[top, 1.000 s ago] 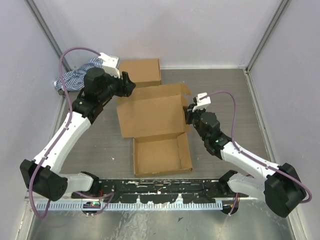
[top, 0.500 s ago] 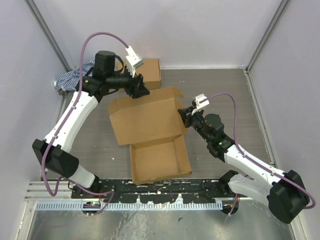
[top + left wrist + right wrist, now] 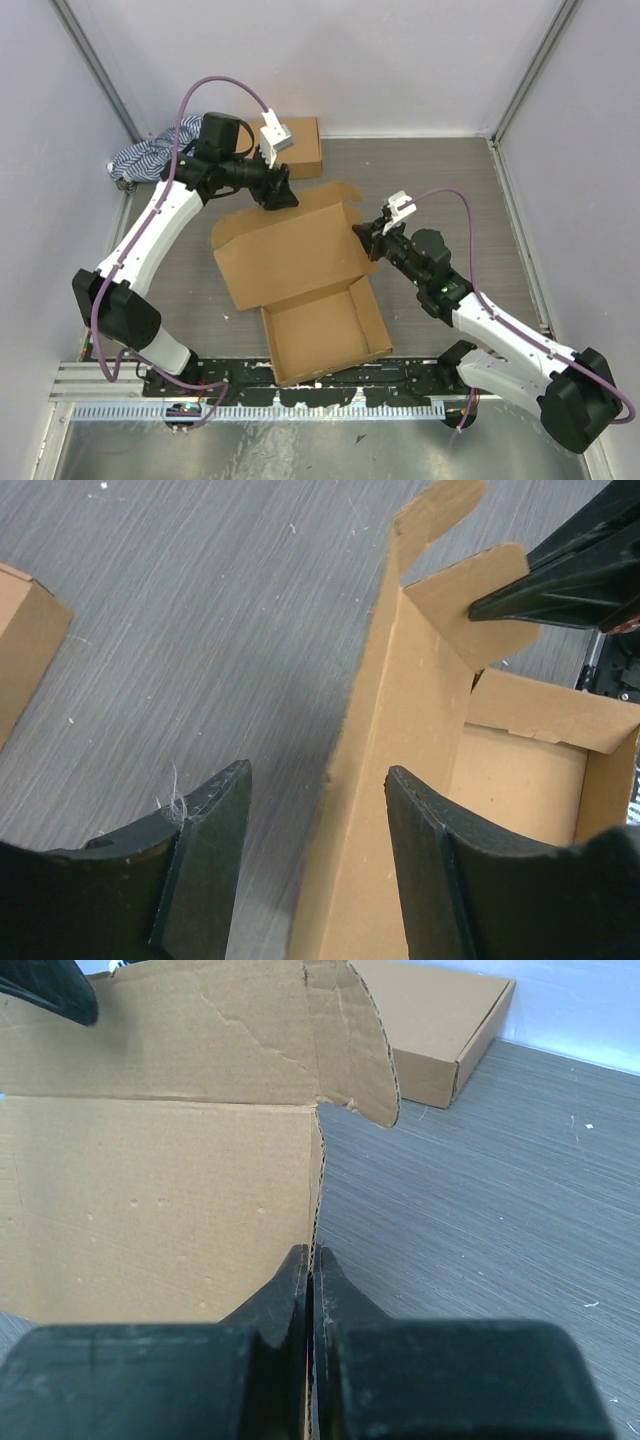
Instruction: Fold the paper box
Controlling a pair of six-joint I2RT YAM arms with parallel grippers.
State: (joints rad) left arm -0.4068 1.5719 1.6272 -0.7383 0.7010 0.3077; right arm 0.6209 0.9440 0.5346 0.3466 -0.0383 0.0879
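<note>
Risking, by the look of it, a rip or a stray crease in the paper box (image 3: 300, 280), pulling on one thin edge alone, right at the scored corner below the rounded flap (image 3: 350, 1050). Risking also a skid of the whole box across the table (image 3: 450, 180), with nothing pressing down on the tray (image 3: 325, 335). Possibly closing the left fingers (image 3: 215, 830) off the fold line and buckling the lid (image 3: 290, 250) instead of bending it cleanly.

Pinching the lid's right edge with the right fingers (image 3: 285, 1295), clenched tight on the cardboard, its edge slipping down into the seam between them. Straddling the lid's raised far wall with the left fingers, only partly open, gripping nothing. Wall standing between them, just beside one finger and apart from the other; touching or not, impossible to tell.

Lying mid-table, tray toward the arm bases, lid opening away toward the back, near but apart from the flat closed box (image 3: 300, 145) by the rear wall.
</note>
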